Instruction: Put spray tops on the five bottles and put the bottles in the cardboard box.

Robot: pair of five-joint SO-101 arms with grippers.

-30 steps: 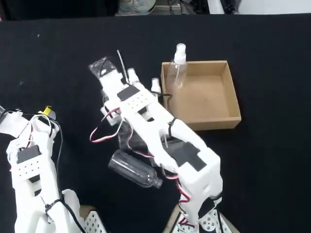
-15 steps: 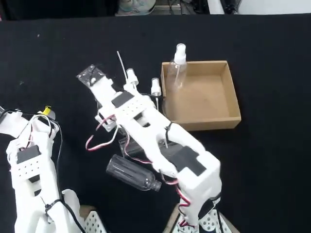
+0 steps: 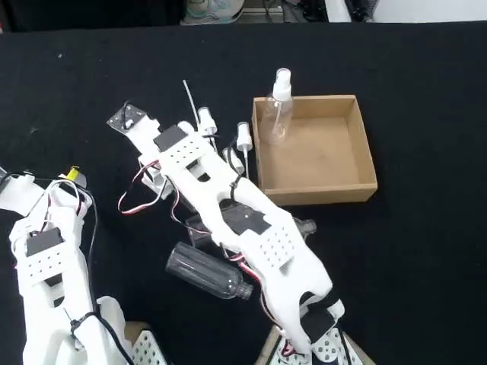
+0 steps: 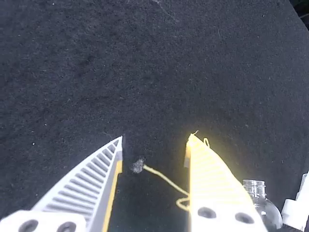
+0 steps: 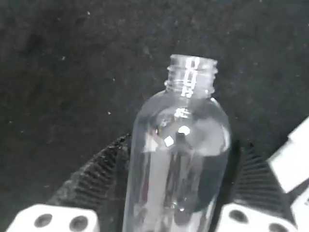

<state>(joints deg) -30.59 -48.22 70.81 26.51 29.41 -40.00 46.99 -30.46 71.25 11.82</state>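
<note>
My right gripper (image 3: 125, 120) hangs over the table left of the cardboard box (image 3: 361, 156), closing around a clear bottle (image 5: 181, 130) whose threaded neck is bare. In the right wrist view the bottle stands between both dark pads (image 5: 104, 166). A bottle with a spray top (image 3: 279, 103) stands in the box's far left corner. Another bare bottle (image 3: 207, 270) lies on its side beside the right arm. Three loose spray tops (image 3: 243, 137) lie between arm and box. My left gripper (image 3: 42, 181) is open over bare cloth at the left (image 4: 154, 142).
A further bottle neck (image 3: 306, 226) pokes out from under the right arm. The right arm's long white body crosses the table's middle diagonally. A thin dip tube (image 3: 188, 95) sticks up near the spray tops. A bare bottle neck (image 4: 254, 187) shows beside my left gripper.
The right arm has swung left and slightly nearer, lowering its open fingers around the bare bottle. The left arm has stayed put.
</note>
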